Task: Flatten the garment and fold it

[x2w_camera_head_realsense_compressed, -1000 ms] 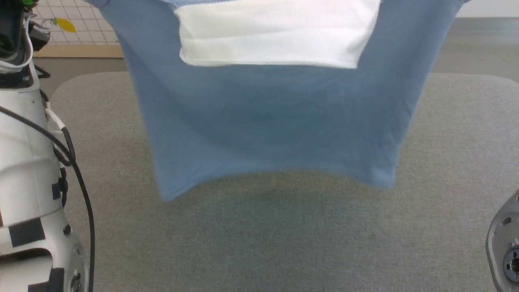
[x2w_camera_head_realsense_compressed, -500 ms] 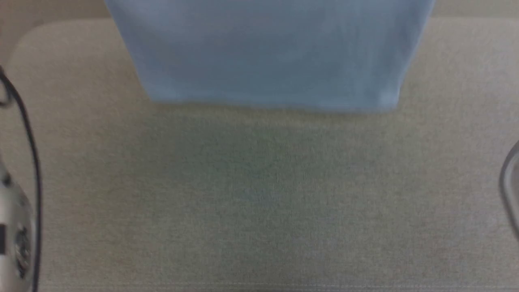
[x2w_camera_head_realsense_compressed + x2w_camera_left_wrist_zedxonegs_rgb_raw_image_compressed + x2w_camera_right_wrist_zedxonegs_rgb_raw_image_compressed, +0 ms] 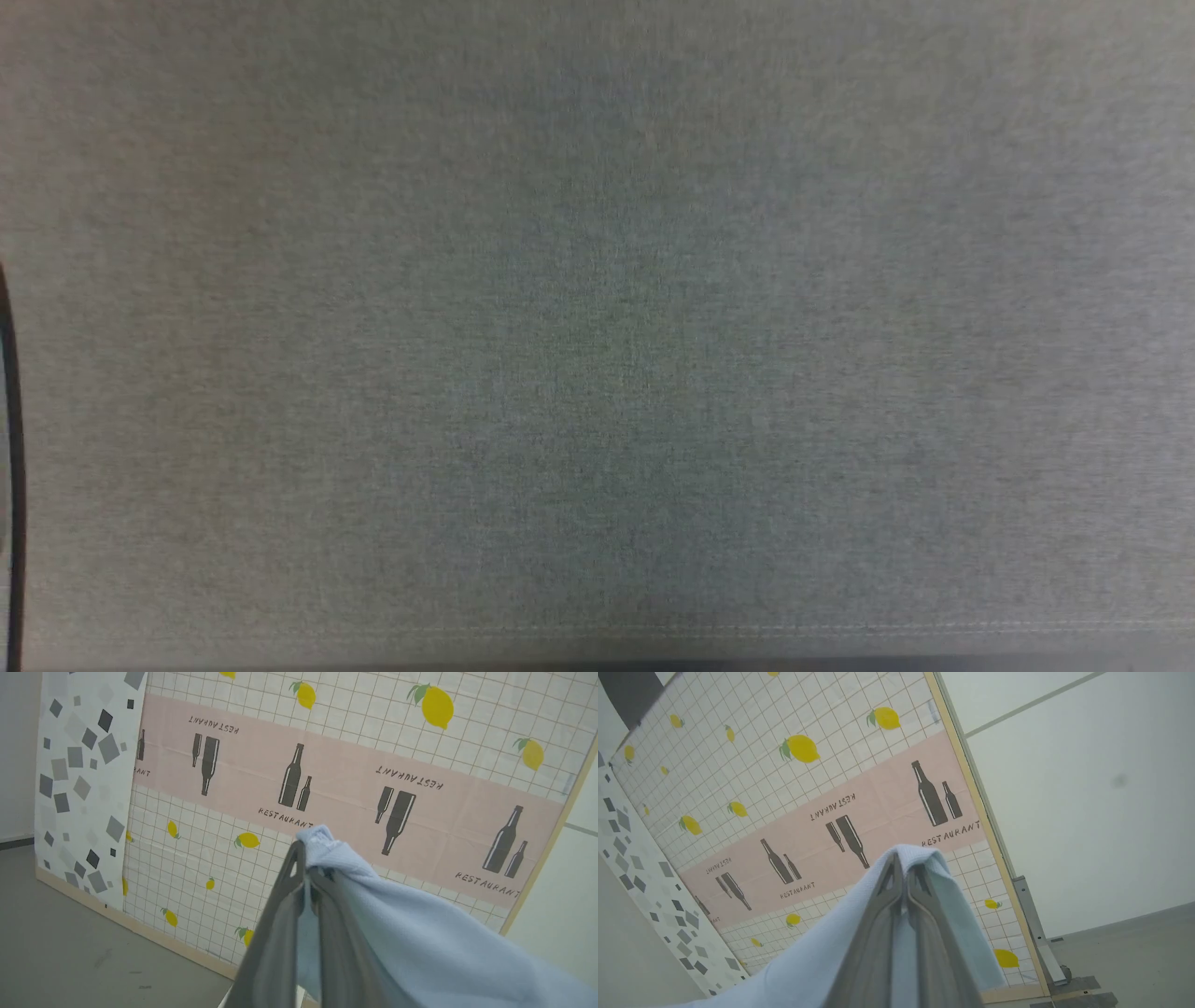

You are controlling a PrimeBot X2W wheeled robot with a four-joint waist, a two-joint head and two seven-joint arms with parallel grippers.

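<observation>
Blue knit, soft and limp, is what both my claws are pinching: the left claw (image 3: 306, 873) is closed tight on a bunched fold of the shirt (image 3: 420, 947), and the right claw (image 3: 905, 871) is closed the same way on another fold. A small tuft pokes out past each pair of tips, and the rest falls away below and to the inner side of each claw, so the shirt hangs in the air between them. I cannot tell which edge or corner each claw has. I judge it light and floppy, not fragile and not slippery. It will sag in the middle, swing when I move, and crease wherever it lands slack. Two matching corners, shoulders or hem, look like the best places to hold, pulled apart enough to take up the sag before lowering. Below my claws lies a grey felt-like mat (image 3: 597, 336), flat and matte, with a stitched seam (image 3: 840, 627) along its near edge and a black cable (image 3: 9, 467) at the left. It should grip the cloth a little as I drag it flat. Beyond the tips stands a screen (image 3: 327, 779) of gridded lemons and a pink band of bottles. Beside it are a panel (image 3: 79, 788) of grey squares, a grey floor (image 3: 70, 952) and a white wall (image 3: 1087, 812).
</observation>
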